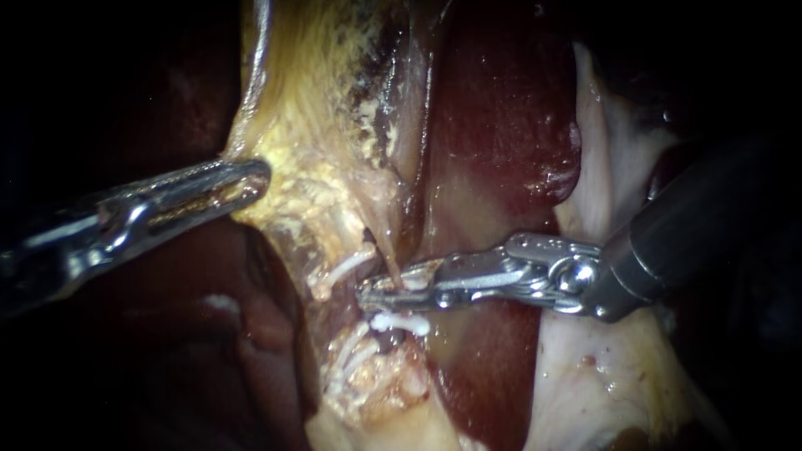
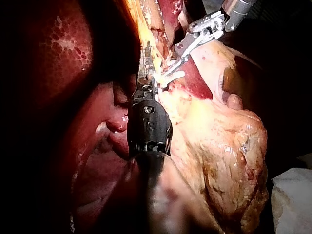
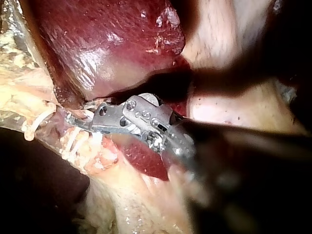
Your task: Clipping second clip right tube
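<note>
A thin reddish tube (image 1: 389, 260), the right one of two, runs down from the yellow fatty gallbladder tissue (image 1: 313, 125). My right instrument (image 1: 373, 292) comes in from the right, and its slim jaws lie close together across this tube, touching it from both sides. Just below them a white clip (image 1: 401, 322) sits on the same tube. Another white clip (image 1: 347, 268) crosses the left tube. My left instrument (image 1: 249, 178) is shut on the edge of the yellow tissue and holds it out to the left. In the right wrist view the right instrument (image 3: 74, 120) reaches the tube beside white clips (image 3: 73, 141).
Dark red liver (image 1: 501, 125) lies behind the right instrument's jaws. Pale fatty tissue (image 1: 601, 376) fills the lower right. Several more white clips (image 1: 349, 357) sit lower on the stalk. In the left wrist view the right instrument (image 2: 171, 73) meets the tissue just ahead of the left instrument (image 2: 146, 66).
</note>
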Motion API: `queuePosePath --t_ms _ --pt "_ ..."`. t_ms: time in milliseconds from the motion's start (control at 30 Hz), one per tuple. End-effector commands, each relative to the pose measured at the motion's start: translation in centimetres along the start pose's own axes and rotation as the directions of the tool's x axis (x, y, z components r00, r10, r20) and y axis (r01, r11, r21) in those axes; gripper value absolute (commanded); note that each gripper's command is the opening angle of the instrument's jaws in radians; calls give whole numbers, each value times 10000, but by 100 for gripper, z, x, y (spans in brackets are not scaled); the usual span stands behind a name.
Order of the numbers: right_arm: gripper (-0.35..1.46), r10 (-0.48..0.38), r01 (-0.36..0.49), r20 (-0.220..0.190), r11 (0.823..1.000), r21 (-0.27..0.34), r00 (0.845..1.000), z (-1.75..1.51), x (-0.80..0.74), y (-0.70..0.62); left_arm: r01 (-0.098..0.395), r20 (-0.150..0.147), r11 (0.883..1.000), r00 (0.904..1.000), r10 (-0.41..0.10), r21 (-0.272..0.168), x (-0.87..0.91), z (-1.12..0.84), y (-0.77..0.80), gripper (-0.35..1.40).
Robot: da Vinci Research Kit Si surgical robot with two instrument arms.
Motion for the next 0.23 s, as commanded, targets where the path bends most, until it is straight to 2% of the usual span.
queuePosePath --t_ms 33,233 --pt "-35 16 -16 -1 10000 12 10000 1 0 -1 0 -1 10000 10000 0 0 0 0 0 -35" --pt "-35 73 -73 21 10000 64 10000 2 0 -1 1 -1 10000 10000 -1 0 0 0 0 -35"
